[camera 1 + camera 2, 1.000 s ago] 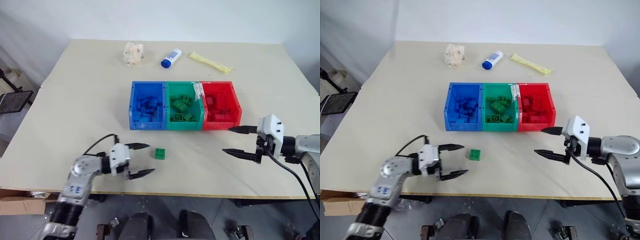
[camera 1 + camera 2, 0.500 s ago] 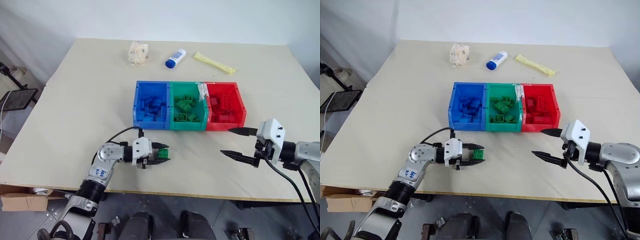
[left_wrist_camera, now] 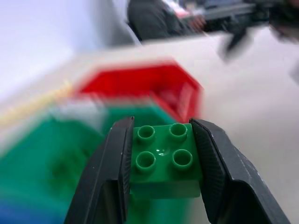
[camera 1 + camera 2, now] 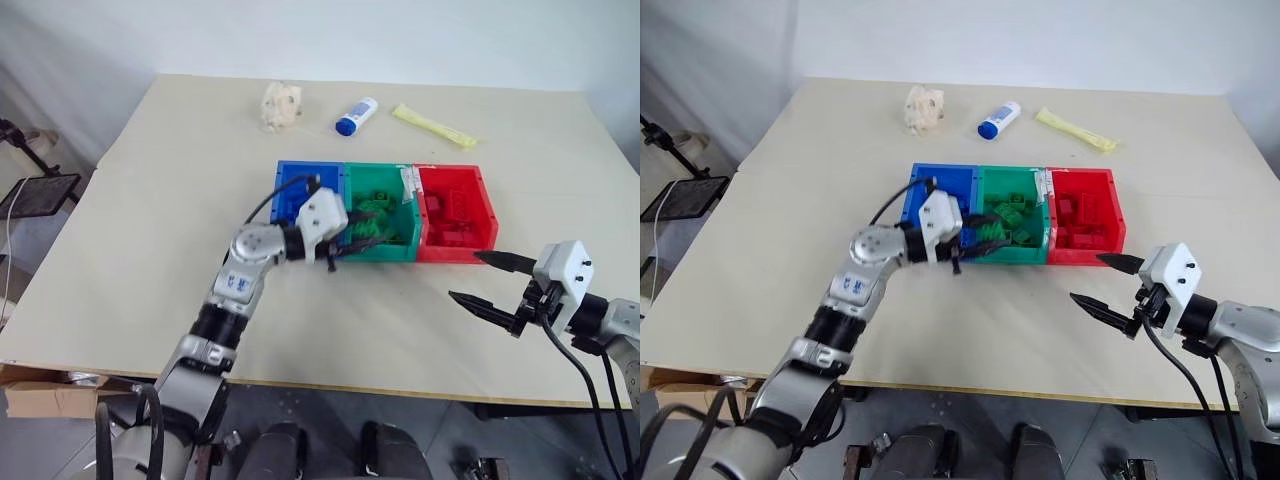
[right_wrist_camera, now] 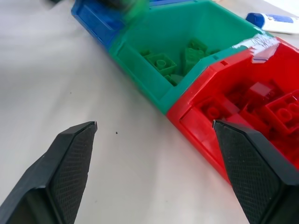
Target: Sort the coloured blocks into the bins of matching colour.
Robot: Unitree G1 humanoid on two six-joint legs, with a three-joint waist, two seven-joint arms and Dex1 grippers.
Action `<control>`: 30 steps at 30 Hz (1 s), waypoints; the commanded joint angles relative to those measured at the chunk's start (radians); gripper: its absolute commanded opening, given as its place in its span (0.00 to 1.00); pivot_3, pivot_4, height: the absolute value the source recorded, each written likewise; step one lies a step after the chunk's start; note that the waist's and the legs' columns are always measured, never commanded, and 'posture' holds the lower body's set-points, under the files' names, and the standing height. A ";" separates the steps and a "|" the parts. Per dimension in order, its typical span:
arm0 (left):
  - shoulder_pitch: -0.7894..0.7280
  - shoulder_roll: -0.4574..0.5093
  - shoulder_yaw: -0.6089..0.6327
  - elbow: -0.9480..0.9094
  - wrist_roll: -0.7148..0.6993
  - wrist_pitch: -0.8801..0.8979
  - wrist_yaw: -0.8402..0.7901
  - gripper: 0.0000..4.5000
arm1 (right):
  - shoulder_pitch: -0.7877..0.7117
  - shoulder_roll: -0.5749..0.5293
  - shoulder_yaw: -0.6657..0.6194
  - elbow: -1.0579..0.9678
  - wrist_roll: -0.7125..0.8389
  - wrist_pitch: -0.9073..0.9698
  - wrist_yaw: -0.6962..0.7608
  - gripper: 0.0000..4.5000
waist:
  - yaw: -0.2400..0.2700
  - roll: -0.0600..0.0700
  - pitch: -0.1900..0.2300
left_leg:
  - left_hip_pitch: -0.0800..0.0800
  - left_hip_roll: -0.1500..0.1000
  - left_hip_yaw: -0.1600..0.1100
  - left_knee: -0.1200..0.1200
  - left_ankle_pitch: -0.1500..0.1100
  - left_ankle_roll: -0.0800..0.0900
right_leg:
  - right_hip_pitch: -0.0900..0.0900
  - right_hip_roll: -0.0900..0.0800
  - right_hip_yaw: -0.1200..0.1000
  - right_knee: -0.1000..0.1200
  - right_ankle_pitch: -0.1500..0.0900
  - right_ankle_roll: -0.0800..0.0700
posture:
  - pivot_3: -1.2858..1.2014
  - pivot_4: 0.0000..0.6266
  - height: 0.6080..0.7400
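The left claw (image 3: 161, 161) is clenched on a green block (image 3: 164, 161), its two black fingers (image 3: 112, 172) pressing the block's opposite sides with the four studs facing up. In the head views this claw (image 4: 345, 238) hangs at the near edge of the green bin (image 4: 400, 200), about where it meets the blue bin (image 4: 290, 178); the block itself is hard to make out there, so whether it is over the rim or just short of it cannot be told.

The right claw (image 4: 487, 282) hangs above the counter (image 4: 150, 200) with its fingers (image 5: 70, 163) spread wide and nothing between them, near the front corner of the red bin (image 4: 478, 200).

The three bins touch in a row, each holding blocks of its own colour. Behind them lie a crumpled wad (image 4: 280, 103), a blue-capped bottle (image 4: 356, 115) and a yellow packet (image 4: 434, 126).
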 commanded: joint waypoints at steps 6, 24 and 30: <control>-0.204 -0.045 0.048 0.324 0.038 -0.133 0.109 0.74 | 0.028 0.034 -0.030 -0.067 0.008 -0.008 -0.053 0.92 | -0.001 -0.002 0.002 | 0.000 -0.001 0.001 0.000 0.001 0.001 | 0.000 0.000 0.000 -0.001 0.000 0.001 | 0.52 0.24 1.00; 0.165 0.291 0.235 -0.192 -0.268 0.274 -0.194 1.00 | -0.109 -0.038 0.044 0.114 -0.030 -0.058 0.085 0.92 | -0.026 -0.002 0.002 | 0.000 0.000 -0.001 0.000 0.001 0.001 | -0.001 0.000 0.003 0.001 0.000 0.001 | 0.52 0.24 1.00; 0.371 0.446 0.311 -0.205 -0.254 0.126 -0.284 1.00 | -0.172 -0.092 0.067 0.262 -0.060 -0.107 0.183 0.92 | -0.025 -0.002 0.001 | -0.001 0.000 -0.002 0.000 0.001 0.001 | -0.001 -0.001 0.005 0.000 0.000 0.001 | 0.52 0.24 1.00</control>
